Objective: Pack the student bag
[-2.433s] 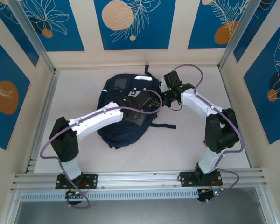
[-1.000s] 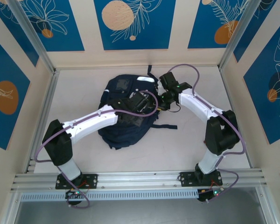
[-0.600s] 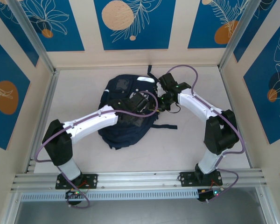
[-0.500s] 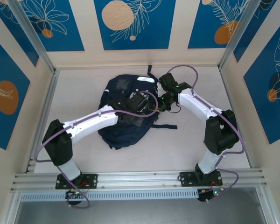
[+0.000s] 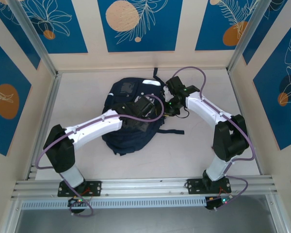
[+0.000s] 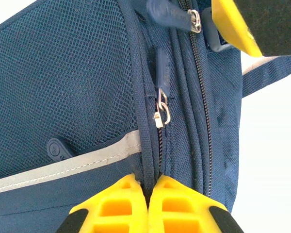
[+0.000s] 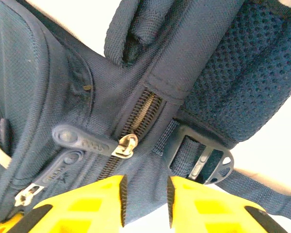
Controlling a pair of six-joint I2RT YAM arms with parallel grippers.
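Lying beneath both jaws, student bag, seam pinched in left jaws.

Draws right gripper closer against student bag's right side; keeps left gripper still.

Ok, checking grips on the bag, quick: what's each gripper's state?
left gripper: shut, pinching a seam of the student bag.
right gripper: open, holding nothing, just by a zipper pull.

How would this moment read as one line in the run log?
student bag: flat on table | left end effector: shut on its seam | right end effector: open, beside zipper pull
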